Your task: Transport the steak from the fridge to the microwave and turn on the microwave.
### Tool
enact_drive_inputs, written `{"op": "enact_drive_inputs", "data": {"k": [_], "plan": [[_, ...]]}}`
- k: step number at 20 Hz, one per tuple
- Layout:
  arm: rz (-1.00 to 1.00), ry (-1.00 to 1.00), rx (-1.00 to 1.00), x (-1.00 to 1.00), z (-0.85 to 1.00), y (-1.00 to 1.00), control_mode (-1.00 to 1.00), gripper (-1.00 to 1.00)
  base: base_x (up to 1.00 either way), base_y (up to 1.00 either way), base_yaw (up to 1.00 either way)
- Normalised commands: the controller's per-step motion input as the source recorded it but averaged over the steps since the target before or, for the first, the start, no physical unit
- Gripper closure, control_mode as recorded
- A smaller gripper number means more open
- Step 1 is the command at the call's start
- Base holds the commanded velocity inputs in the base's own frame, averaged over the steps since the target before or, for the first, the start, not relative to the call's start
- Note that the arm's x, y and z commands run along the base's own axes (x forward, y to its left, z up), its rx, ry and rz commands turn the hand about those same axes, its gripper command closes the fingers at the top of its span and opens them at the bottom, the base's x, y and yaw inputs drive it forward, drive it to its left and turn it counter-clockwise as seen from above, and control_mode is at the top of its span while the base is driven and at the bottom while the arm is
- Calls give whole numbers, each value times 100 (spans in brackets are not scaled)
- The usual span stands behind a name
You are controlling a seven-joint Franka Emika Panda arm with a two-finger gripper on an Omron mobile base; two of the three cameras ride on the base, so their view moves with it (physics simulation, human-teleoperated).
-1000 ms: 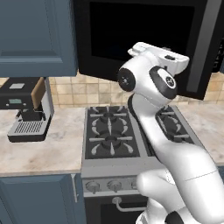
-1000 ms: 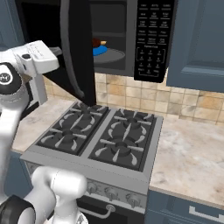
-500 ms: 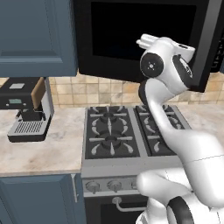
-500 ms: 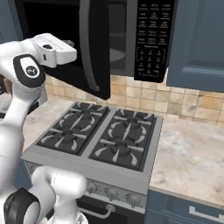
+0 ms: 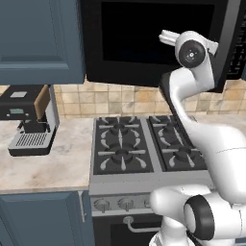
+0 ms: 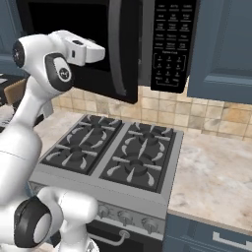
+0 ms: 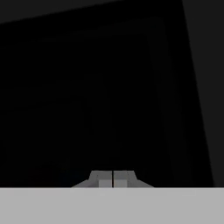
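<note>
Pressing against the nearly shut door (image 6: 123, 54) of the microwave (image 5: 158, 41), the tool (image 7: 113, 178) is seen closed and empty, the steak cannot be made out behind the dark window, and the door may be left unlatched if contact slips.

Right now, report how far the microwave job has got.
Done: cannot confirm; the steak is not visible behind the dark door. In hand: the shut, empty claw presses the microwave door, which stands nearly closed. Left: finish closing it, then press start on the button panel.
</note>
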Motion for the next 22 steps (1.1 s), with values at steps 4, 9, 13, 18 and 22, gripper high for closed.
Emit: {"op": "enact_drive_inputs", "data": {"k": [4, 9, 13, 18, 22], "plan": [[13, 9, 4, 36, 16, -13, -100, 100, 0, 0, 0], [14, 5, 3, 35, 5, -16, -100, 100, 0, 0, 0], [15, 1, 2, 32, 0, -17, -100, 100, 0, 0, 0], [15, 1, 2, 32, 0, -17, -100, 100, 0, 0, 0], [13, 1, 1, 31, 0, -10, -100, 100, 0, 0, 0]]}}
